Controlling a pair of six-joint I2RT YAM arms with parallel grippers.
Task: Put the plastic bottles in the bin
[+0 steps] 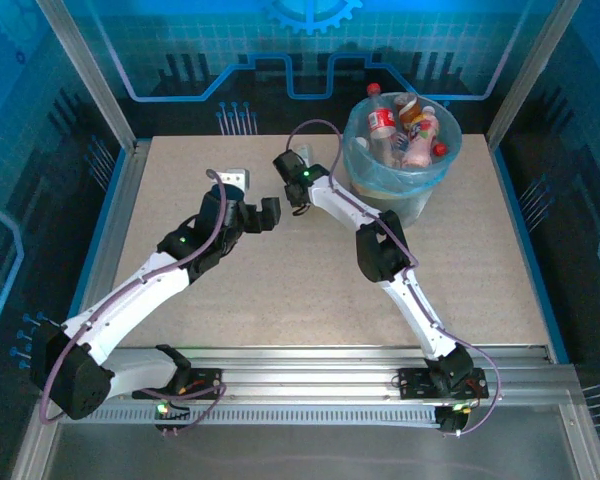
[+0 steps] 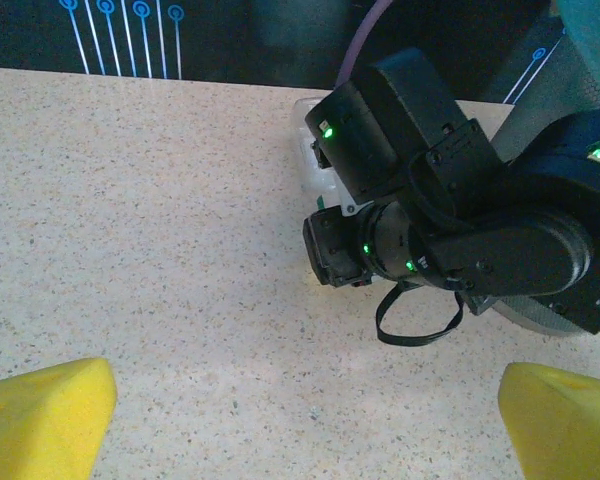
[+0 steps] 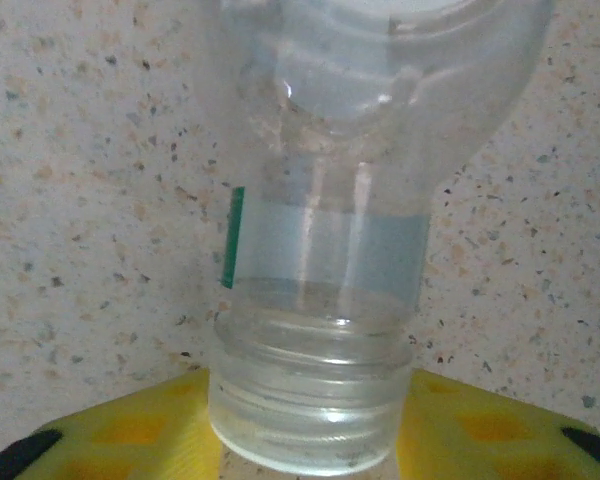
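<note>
A clear, capless plastic bottle (image 3: 325, 250) with a pale label lies on the speckled table, its threaded neck (image 3: 305, 400) towards the right wrist camera. My right gripper (image 3: 305, 425) is closing on that neck, a yellow finger (image 3: 110, 430) at each side. In the left wrist view the same bottle (image 2: 308, 150) shows behind the right wrist. My left gripper (image 2: 305, 420) stands open over bare table, just left of the right gripper (image 1: 285, 165). The grey bin (image 1: 365, 165) with its blue bag stands at the back right, holding several bottles (image 1: 382, 122).
The right arm's black wrist (image 2: 450, 230) with a loose cable loop (image 2: 420, 320) lies close in front of my left gripper (image 1: 268, 212). Metal frame posts and blue walls ring the table (image 1: 480, 260). Open tabletop lies at the front and right.
</note>
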